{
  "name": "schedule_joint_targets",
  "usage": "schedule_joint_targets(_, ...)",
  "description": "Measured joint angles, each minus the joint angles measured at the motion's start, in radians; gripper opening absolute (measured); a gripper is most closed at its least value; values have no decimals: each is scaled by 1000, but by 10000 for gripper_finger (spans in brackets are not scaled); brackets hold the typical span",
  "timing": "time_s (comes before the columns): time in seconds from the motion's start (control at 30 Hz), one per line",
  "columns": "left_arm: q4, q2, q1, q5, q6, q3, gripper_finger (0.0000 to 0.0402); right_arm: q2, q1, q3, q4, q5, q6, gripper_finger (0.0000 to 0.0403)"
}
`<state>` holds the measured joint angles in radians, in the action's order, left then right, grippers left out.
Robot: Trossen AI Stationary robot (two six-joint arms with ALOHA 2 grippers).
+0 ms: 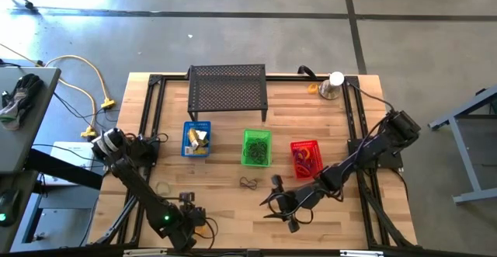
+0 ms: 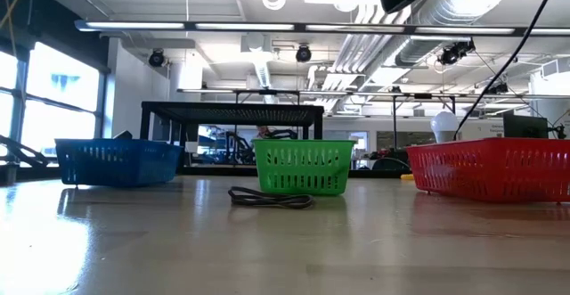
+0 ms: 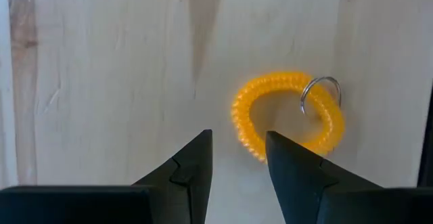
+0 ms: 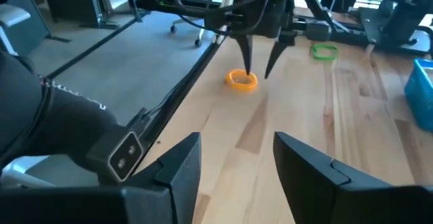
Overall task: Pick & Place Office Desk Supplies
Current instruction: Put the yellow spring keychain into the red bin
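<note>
Fingers of my left gripper (image 3: 237, 160) are standing apart just above the orange coil loop (image 3: 287, 116) at the table's near edge, lining up to straddle it; the dark loop (image 1: 249, 182) is lying mid-table, while my right gripper (image 1: 289, 214) is waiting open, empty.

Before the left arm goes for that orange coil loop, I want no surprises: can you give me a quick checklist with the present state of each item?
1. Left gripper fingers apart: ok.
2. Left gripper empty: ok.
3. Orange coil loop centred between the fingers: not ok, it lies off to one side.
4. Loop flat on the table, metal ring attached: ok.
5. Right gripper away from the loop: ok, open and empty.
6. Which basket the loop belongs in: cannot tell.
</note>
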<state>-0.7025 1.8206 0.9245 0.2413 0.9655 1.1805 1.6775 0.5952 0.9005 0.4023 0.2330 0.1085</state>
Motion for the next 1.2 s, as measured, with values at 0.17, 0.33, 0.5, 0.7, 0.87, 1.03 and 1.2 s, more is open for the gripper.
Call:
schedule_joint_targets(0.17,9,33,2,6,4,1,132,0,-9,0,12,3,0,174)
schedule_joint_targets(0.33,19,71,2,9,-6,5,131,0,-8,0,21,1,0,174)
schedule_joint_targets(0.5,28,71,2,5,0,5,101,0,-6,0,35,0,2,174)
schedule_joint_targets(0.7,34,60,-6,12,-30,6,14,0,-8,0,68,-47,56,174)
schedule_joint_targets(0.87,18,-6,-51,113,-35,1,8,0,2,0,86,24,110,174)
schedule_joint_targets(1.03,29,-99,-97,296,-81,12,6,0,-1,0,83,27,310,174)
schedule_joint_targets(1.2,95,-128,-159,482,-116,12,6,41,-1,1,84,124,495,174)
